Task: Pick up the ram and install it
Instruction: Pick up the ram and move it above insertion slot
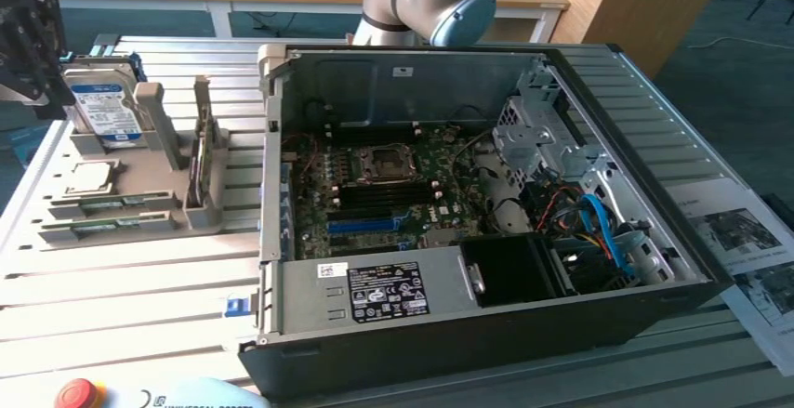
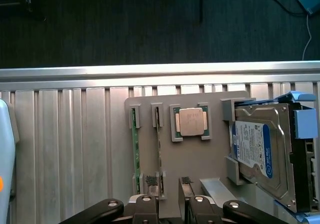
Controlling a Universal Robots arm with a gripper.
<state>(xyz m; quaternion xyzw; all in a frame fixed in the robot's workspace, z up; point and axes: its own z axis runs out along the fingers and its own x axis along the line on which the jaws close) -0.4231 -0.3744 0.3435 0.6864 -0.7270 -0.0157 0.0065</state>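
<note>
We see the jaws standing open over one end of a grey holder tray (image 2: pixel 200 159), gripping nothing, their dark ridged pads (image 2: pixel 151 180) spread apart. The tray lies on a slatted metal surface (image 1: pixel 125 278), at the exterior view's left of an open computer case (image 1: pixel 372 352). In the tray, one ram stick (image 2: pixel 134 154) stands on edge in its slot, and a second ram stick (image 2: pixel 158 149) stands parallel just beside it. One pad sits just beside the end of the second stick; we cannot tell whether it touches. On the other side of the second stick from the first, a square silver processor (image 2: pixel 191 121) rests in its own recess, and beyond that a hard drive (image 2: pixel 257 151) with a blue label leans in a bracket. Inside the case, the motherboard (image 1: pixel 397 185) lies exposed, well apart from both sticks.
</note>
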